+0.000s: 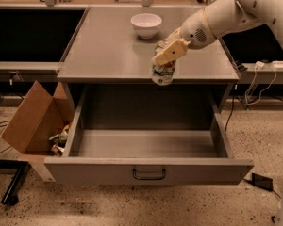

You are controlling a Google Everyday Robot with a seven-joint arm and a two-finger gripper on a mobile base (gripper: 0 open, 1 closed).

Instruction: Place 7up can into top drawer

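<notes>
My gripper (pixel 166 55) is shut on the 7up can (pixel 162 72), a small white can with green markings. It holds the can at the front edge of the grey cabinet top (pixel 113 51), above the back of the open top drawer (pixel 146 147). The can hangs below the tan fingers (pixel 170 52), which cover its upper part. The drawer is pulled fully out, wide and shallow, and its inside looks empty. Its flat front panel carries a small dark handle (pixel 149 174).
A white bowl (pixel 146 24) stands at the back of the cabinet top. A brown cardboard box (pixel 35 121) with some items in it leans against the drawer's left side. Cables (pixel 259 79) hang at the right. My white arm (pixel 236 13) reaches in from the upper right.
</notes>
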